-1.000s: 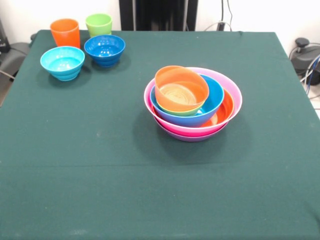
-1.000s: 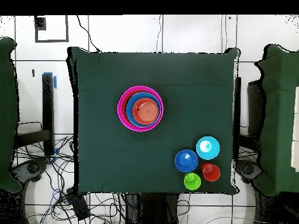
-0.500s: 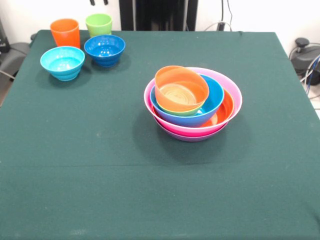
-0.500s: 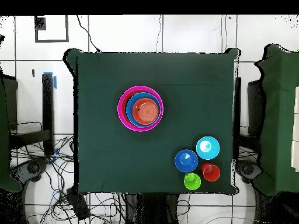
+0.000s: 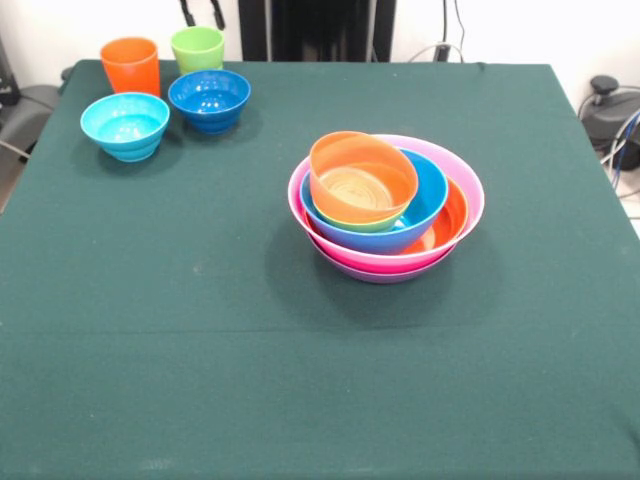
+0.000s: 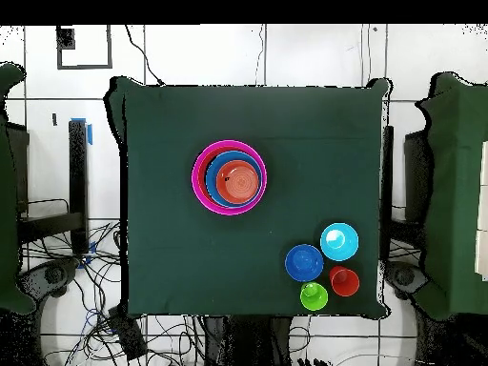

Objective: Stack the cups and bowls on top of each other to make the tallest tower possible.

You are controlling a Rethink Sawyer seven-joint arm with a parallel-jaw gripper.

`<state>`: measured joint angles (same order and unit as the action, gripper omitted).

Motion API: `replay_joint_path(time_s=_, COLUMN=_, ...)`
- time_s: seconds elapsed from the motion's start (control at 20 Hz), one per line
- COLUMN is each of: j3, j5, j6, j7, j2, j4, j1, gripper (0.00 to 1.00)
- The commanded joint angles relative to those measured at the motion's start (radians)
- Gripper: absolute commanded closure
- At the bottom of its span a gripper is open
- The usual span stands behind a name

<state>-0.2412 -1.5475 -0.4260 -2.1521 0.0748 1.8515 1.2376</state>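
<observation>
Pink-based tower sits mid-table, small orange bowl tilted on top. My gripper shows only two tips at the far edge above the lime green cup; how wide it stands, I cannot tell. Next: fetch from the corner cluster. Orange cup, dark blue bowl and light blue bowl crowd close.

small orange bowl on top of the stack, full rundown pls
The small orange bowl is glossy plastic as it looks, round, with a pale ringed floor. It is the topmost piece of the tower, nested in a lime green bowl whose rim peeks out beneath it, inside the large blue bowl. It sits tilted, mouth leaning toward the front camera, and off-centre toward the stack's left side in the front view. Nothing else touches it.
</observation>
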Motion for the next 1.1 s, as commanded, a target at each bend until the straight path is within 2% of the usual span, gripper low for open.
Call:
replay_joint_path(time_s=0.05, j3=0.186, j5=-0.067, j6=-0.042, j7=0.034, j2=-0.129, j4=-0.217, j1=-0.067, gripper=0.0)
replay_joint_path(time_s=0.35, j3=0.195, j5=-0.119, j6=-0.074, j7=-0.017, j2=-0.146, j4=-0.249, j1=-0.097, gripper=0.0)
replay_joint_path(time_s=0.75, j3=0.186, j5=-0.069, j6=-0.087, j7=0.014, j2=-0.144, j4=-0.236, j1=-0.094, gripper=0.0)
replay_joint_path(time_s=1.1, j3=0.183, j5=-0.063, j6=-0.09, j7=0.02, j2=-0.147, j4=-0.237, j1=-0.093, gripper=0.0)
